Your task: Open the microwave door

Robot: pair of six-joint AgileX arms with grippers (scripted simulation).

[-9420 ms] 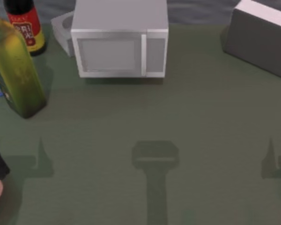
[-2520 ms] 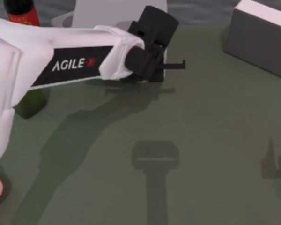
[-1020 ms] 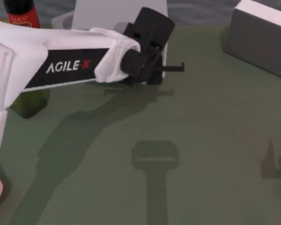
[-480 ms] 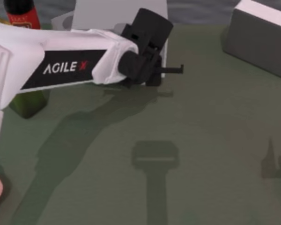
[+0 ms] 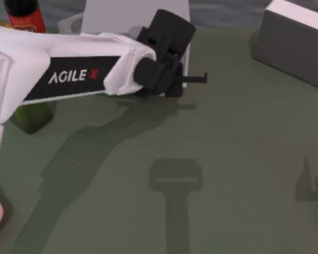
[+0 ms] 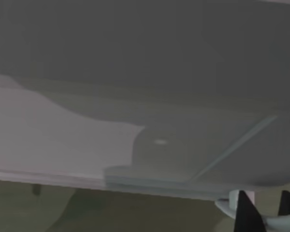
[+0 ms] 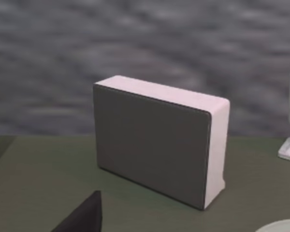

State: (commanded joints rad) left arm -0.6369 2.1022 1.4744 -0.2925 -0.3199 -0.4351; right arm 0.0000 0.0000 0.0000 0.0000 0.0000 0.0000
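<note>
Table [image 5: 228,174]: I am looking down on a dull green top.
Bottles: a red-labelled bottle [image 5: 24,16] and a green bottle [image 5: 34,116] are peeking out, mostly hidden behind my left arm.
Left gripper [image 5: 193,80]: it is hovering at the microwave door [image 6: 53,140]; its fingers are close together.
Microwave [image 5: 132,13]: it is sitting at the far edge, front mostly covered.
Grey-and-white box [image 5: 297,39]: it is standing far right, cut off by the frame.
Right gripper: I can see only a black fingertip, in the right wrist view.

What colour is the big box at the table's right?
The box has a dark grey face with white top and side edges, clearest in the right wrist view.
</note>
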